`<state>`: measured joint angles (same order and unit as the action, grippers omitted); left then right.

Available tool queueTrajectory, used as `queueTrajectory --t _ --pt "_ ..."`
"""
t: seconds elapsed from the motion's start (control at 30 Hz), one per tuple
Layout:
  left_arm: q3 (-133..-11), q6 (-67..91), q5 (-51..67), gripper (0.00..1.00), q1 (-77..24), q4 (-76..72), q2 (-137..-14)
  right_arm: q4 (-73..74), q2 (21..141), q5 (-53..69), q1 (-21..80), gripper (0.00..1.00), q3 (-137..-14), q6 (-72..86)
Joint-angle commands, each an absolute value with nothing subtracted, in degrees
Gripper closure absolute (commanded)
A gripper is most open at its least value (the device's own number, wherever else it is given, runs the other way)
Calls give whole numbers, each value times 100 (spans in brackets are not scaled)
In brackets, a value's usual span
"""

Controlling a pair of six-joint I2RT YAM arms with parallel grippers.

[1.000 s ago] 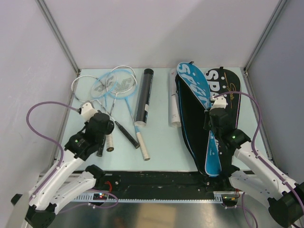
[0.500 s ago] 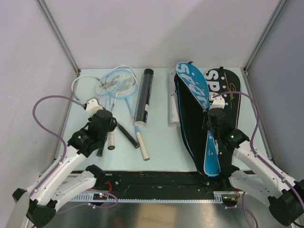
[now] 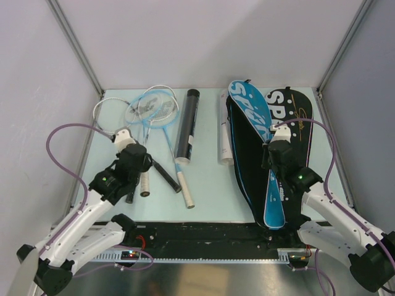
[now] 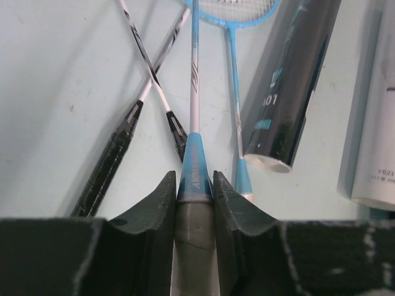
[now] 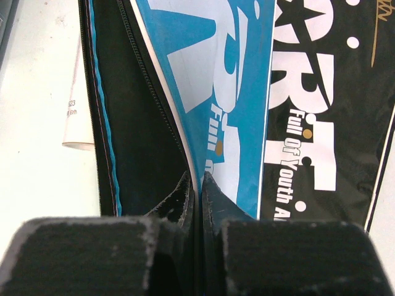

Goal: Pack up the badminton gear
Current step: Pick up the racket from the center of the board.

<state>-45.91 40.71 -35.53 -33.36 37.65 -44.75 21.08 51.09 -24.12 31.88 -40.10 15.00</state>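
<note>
The left arm is sitting further up the bench point(image 3: 210, 179) than 1 second ago. The left fingers point(image 4: 160, 209) are clamping the grey handle of a pale-blue racket point(image 4: 194, 169), which is held up above the other rackets point(image 3: 145, 111), left of the black tube point(image 3: 187, 126). The right fingers point(image 5: 176, 206) are pinching the blue flap point(image 5: 203, 74) of the racket bag point(image 3: 296, 114), holding it raised.
</note>
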Motion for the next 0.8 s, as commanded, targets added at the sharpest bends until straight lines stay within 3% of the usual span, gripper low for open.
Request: queueTrajectory --t 0.0,0.47,0.77 --pt "-4117 4459 -3016 100 -3375 3549 -4424 1671 5131 -2546 3241 100 -4123 1614" --pt "-3010 5160 -2699 100 -3368 3446 -5101 1643 5250 -2567 3243 100 -4122 1609" --pt "-2873 5281 -2600 84 -3366 3189 -5801 1657 5224 -2620 3232 100 -4126 1534"
